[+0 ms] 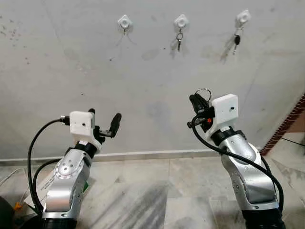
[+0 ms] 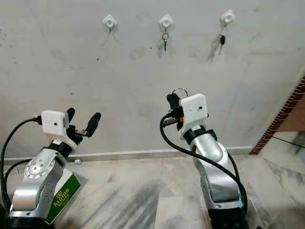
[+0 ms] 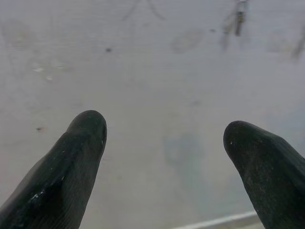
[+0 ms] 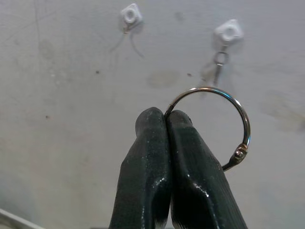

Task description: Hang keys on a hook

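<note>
Wall: three white hooks are fixed in a row high on the grey wall (image 1: pixel 152 71).
Left hook (image 1: pixel 124 21): seen bare, with nothing hung from it.
Middle hook (image 1: pixel 181 21): a small key (image 1: pixel 179 41) is hung from it.
Right hook (image 1: pixel 243 17): a dark-headed key (image 1: pixel 236 40) is hung from it.
Right gripper (image 1: pixel 200 101): raised in front of the wall, below the middle hook; its fingers (image 4: pixel 157 157) are pressed together and pinch a metal key ring (image 4: pixel 224 119).
Key ring: held upright above the fingertips. From the head camera only a thin loop is made out; in the right wrist view the ring and its small clasp are shown sharply, with the left and middle hooks above it.
Left gripper (image 1: pixel 106 124): held lower and to the left, well apart from the hooks; its fingers (image 3: pixel 71 162) are spread, with nothing between them.
Floor (image 1: pixel 157 191): tiled. A green and white packet (image 2: pixel 59 198) beside the left arm is seen in the right eye view.
</note>
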`<state>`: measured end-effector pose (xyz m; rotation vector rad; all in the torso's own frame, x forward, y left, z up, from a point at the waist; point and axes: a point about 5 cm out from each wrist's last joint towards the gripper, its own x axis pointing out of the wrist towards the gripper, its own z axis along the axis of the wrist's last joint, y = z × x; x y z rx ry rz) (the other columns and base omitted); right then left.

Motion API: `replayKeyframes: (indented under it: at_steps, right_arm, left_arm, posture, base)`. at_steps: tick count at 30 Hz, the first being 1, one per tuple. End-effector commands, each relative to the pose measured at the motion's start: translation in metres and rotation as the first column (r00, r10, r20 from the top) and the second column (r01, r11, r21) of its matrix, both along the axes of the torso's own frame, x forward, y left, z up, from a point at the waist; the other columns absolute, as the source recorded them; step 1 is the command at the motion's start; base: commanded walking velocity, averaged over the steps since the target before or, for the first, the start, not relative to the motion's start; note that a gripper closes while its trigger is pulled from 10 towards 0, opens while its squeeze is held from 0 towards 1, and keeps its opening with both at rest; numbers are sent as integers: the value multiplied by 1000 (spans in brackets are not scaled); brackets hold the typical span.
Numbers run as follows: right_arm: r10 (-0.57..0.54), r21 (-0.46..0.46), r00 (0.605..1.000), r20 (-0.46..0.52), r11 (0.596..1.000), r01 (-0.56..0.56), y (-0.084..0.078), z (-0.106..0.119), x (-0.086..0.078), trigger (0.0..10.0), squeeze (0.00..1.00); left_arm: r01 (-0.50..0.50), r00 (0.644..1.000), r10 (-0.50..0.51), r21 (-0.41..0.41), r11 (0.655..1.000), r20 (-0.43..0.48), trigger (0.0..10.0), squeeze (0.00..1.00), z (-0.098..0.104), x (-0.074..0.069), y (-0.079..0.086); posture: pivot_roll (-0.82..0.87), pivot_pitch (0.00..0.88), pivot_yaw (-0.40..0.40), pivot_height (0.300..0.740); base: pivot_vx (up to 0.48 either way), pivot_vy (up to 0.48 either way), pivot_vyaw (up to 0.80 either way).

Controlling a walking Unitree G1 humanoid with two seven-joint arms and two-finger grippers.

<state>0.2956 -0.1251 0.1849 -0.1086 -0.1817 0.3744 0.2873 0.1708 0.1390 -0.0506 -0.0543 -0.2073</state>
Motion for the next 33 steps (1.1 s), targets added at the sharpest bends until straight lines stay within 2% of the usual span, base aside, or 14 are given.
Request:
replayKeyframes:
  at_steps: [1, 16, 24, 33]
  right_arm:
    - [34, 0, 999, 11, 999, -34, 8, 3, 0, 10000, 0]
    - [37, -5, 999, 17, 999, -37, 9, 3, 0, 10000, 0]
    - [38, -5, 999, 16, 999, -38, 9, 3, 0, 10000, 0]
    - [41, -7, 999, 19, 999, -41, 10, 3, 0, 10000, 0]
  left_arm:
    - [-22, 1000, 22, 18, 1000, 5, 10000, 0, 2, 0, 8]
    - [-28, 1000, 28, 27, 999, 0, 10000, 0, 1, 1, 7]
    - [-35, 999, 35, 30, 999, -2, 10000, 0, 0, 0, 7]
    - [-23, 1000, 23, 36, 999, 1, 10000, 0, -1, -4, 4]
  posture:
    - [0, 60, 47, 740]
    - [0, 57, 48, 740]
    - [1, 60, 48, 740]
    - [6, 62, 47, 740]
  base:
    - [412, 244, 0]
    - [402, 252, 0]
    - [298, 0, 0]
    - [30, 0, 74]
